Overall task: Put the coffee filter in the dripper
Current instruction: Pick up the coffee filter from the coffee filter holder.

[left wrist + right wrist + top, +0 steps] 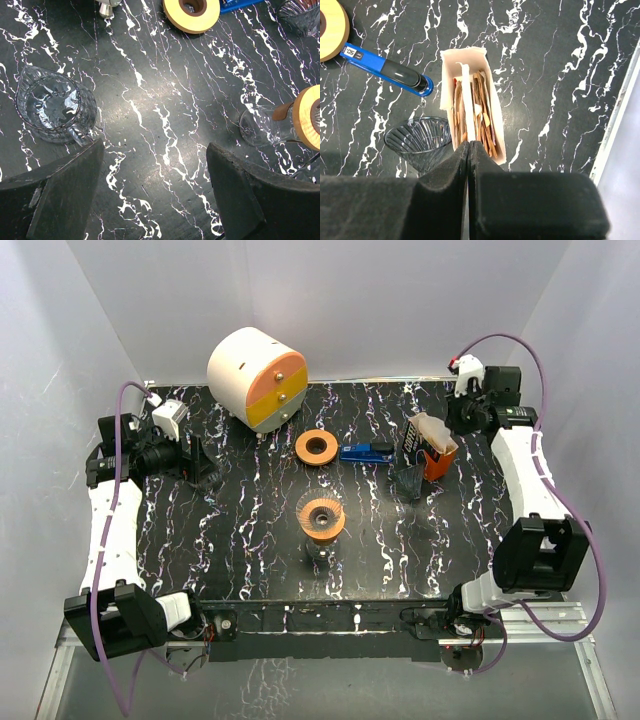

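Right tool (469,146): closing tight at the mouth of the filter box (496,120), fingers pressing together on a thin pale sheet, which I am reading as the coffee filter (466,100).
Left tool (155,192): hovering wide apart over bare worktop (240,540), gripping nothing.
Filter location: sitting upright inside the box among brown papers, not yet lifting clear.
Dripper (415,140): standing mid-table, ribbed glass cone showing no paper in it.
Progress: looking early; the pinch seems to be happening, while drawing out, carrying across and seating are all waiting.
Obstacles: the box wall is hugging the sheet, so neighbouring papers could be coming out with it; the blue pen-shaped item (385,72) is lying close behind the glass beside the box.
Surroundings: an orange tape roll (316,448), a small glass jug (50,107) and a cream-and-orange cylinder (255,375) are sitting well apart from the path.
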You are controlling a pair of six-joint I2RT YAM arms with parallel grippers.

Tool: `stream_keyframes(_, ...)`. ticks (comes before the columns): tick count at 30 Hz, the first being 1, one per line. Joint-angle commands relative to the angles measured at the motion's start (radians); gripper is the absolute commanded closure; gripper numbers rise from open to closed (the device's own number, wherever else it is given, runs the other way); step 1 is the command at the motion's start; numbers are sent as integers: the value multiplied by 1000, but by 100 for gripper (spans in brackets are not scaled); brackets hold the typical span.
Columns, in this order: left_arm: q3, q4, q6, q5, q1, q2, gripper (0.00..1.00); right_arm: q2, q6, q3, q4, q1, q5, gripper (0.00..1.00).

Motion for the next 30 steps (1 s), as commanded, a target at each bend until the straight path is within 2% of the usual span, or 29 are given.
stream_keyframes(1,-15,-4,7,31,4,-34,18,-63,-14,-12,12,2,26,100)
stream_keyframes(10,-22,-8,8,33,4,-38,18,-105,-30,-115,28,2,64,100)
stream_keyframes(17,-26,-7,8,37,4,-41,18,-107,-37,-127,23,2,68,95)
stream_keyframes(30,-32,-8,11,36,4,-42,18,-55,-24,-70,-18,2,-45,73)
